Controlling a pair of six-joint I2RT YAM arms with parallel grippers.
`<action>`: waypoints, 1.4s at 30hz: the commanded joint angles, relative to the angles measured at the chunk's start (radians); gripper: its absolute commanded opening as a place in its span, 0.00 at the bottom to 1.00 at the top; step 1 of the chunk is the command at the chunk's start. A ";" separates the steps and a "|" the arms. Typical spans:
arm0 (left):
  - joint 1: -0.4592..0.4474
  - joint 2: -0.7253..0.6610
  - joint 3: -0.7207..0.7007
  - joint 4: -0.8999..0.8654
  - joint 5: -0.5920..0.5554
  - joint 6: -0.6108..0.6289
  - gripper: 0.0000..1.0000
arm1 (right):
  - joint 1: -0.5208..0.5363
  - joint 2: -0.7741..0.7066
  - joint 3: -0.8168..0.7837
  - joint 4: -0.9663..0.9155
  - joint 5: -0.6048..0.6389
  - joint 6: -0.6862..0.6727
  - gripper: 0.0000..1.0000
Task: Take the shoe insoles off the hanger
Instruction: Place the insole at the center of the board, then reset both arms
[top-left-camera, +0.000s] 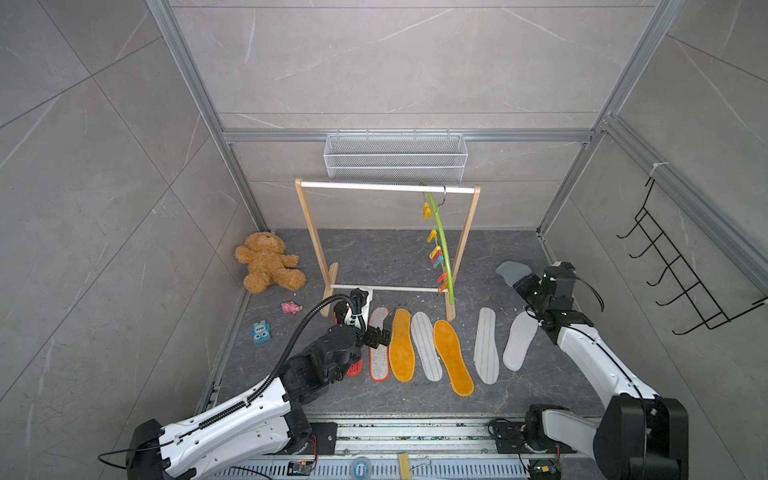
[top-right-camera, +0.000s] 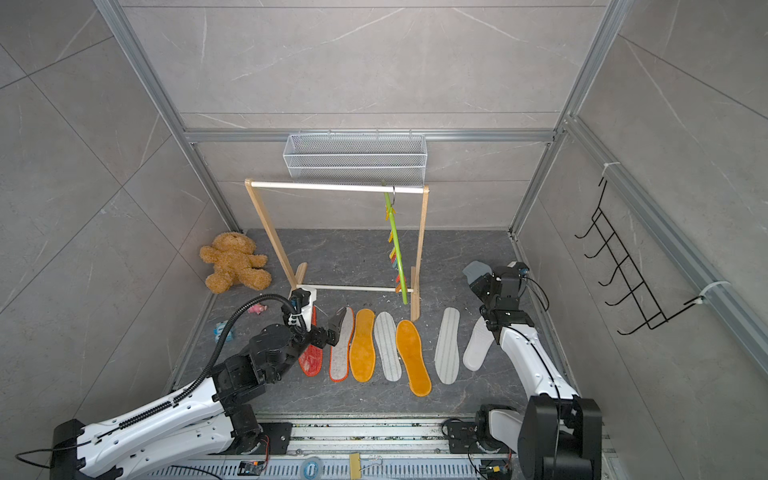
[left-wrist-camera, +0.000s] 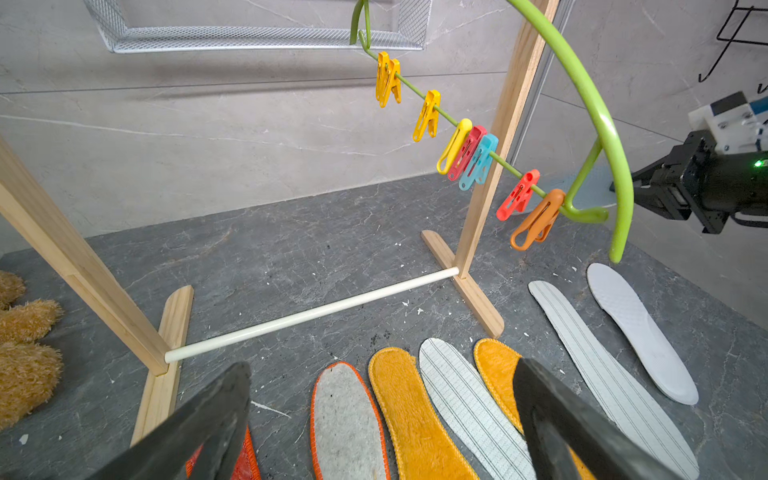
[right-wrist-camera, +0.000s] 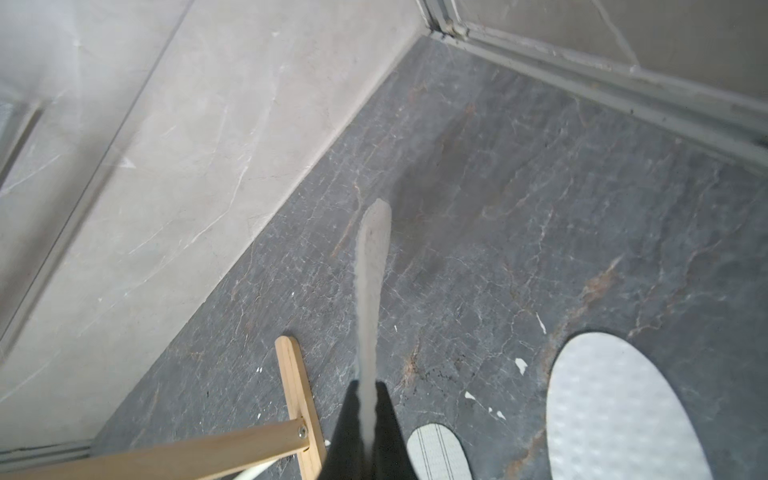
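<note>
- Right gripper (right-wrist-camera: 365, 419) clamped on the thin pale blue-grey insole (top-left-camera: 508, 269) near the tabletop's (top-left-camera: 490, 249) far right corner.
- Left gripper (left-wrist-camera: 380, 374) wide open; lime-green plastic hanger (top-left-camera: 441, 241) holds only coloured clips.
- Probably light, floppy: pinch an end.

Dark grey marbled floor slab (top-left-camera: 374, 257), white specks (left-wrist-camera: 419, 311) scattered on it. Far left corner: brown teddy bear (top-left-camera: 268, 262). Nearer: small pink toy (top-left-camera: 291, 307), blue toy robot (top-left-camera: 261, 331). Wooden rail frame (top-left-camera: 451, 309) stands mid-slab on two feet. In front of it, insoles flat in row, left to right:
- red mottled insole (top-right-camera: 311, 359), part hidden
- grey felt insole (top-left-camera: 379, 368), orange rim
- orange fuzzy insole (top-left-camera: 402, 349)
- striped insole (top-left-camera: 427, 347)
- second orange fuzzy insole (top-left-camera: 453, 357)
- after gap, second striped insole (top-left-camera: 486, 345)
- white insole (top-left-camera: 519, 340)
</note>
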 joint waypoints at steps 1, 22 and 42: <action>0.010 -0.009 0.006 0.045 0.000 -0.030 1.00 | -0.042 0.067 -0.046 0.193 -0.106 0.121 0.00; 0.047 0.012 0.031 -0.031 -0.044 -0.053 1.00 | -0.088 0.293 -0.100 0.303 -0.212 0.168 0.39; 0.083 -0.009 0.139 -0.213 -0.107 -0.017 1.00 | -0.137 0.167 -0.050 0.006 -0.221 -0.081 0.86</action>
